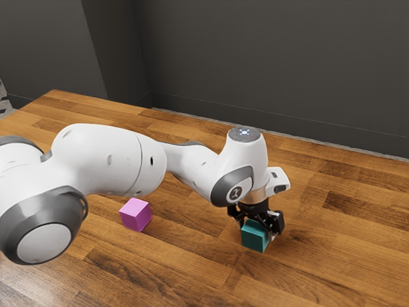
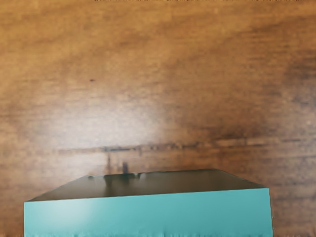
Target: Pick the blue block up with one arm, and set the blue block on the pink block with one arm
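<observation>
- Dark grey walls close off the back of the scene, and a bench [image 1: 332,256] of brown wooden planks spreads out below them.
- From the exterior view's left the white arm [image 1: 102,166] stretches low across the boards, its wrist bent downward near the middle of the bench.
- At the end of that wrist the black pincer [image 1: 259,220] points straight down and is clenched on the blue block [image 1: 254,238], one finger against each side of its top.
- That cube reads as a teal shade of blue and rests on the wood, a small shadow at its foot.
- Toward the exterior view's left the pink block [image 1: 135,214] sits on the boards, well apart from the blue block, with bare planks between them.
- Part of the arm's forearm hangs above the pink block without touching it.
- In the wrist view the blue block [image 2: 148,215] lies just under the hand, its top face in dark shade and its near face bright teal.
- Beyond it the bench [image 2: 148,74] shows grain lines and a soft gleam.
</observation>
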Motion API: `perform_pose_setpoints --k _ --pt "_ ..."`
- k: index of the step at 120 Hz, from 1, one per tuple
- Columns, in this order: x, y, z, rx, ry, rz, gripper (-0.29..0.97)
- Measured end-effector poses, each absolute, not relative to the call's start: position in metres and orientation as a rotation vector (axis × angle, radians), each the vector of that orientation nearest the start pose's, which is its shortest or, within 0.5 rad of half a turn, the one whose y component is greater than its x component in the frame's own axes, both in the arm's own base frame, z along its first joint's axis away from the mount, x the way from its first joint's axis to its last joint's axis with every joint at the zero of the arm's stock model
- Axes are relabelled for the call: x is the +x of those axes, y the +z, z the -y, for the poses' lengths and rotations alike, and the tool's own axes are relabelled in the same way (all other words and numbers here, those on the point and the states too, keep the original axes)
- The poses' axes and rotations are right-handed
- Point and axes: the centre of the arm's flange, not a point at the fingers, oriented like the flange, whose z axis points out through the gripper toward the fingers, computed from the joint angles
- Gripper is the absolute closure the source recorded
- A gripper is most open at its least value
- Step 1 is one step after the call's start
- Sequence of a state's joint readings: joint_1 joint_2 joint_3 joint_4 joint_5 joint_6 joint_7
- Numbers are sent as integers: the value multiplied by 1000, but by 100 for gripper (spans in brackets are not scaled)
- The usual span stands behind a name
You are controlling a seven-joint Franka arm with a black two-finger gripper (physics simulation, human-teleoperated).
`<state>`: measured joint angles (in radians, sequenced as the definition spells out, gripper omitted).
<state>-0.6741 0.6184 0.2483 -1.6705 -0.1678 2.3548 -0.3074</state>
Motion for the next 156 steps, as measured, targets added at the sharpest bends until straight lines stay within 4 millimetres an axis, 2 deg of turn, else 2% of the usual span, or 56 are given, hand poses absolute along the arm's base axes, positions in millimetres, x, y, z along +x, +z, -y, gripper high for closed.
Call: perform_pose_setpoints --k 29,98,106,122,142,156 --pt "613 260 304 -3158 -124 -58 2" --pt "617 261 301 -3168 -147 -35 2" --pt "617 262 301 -3170 -151 -33 7" --pt "617 262 301 -3174 -154 -24 30" --pt "617 269 301 -3161 -175 -16 39" --pt "617 289 295 -3155 -213 7 42"
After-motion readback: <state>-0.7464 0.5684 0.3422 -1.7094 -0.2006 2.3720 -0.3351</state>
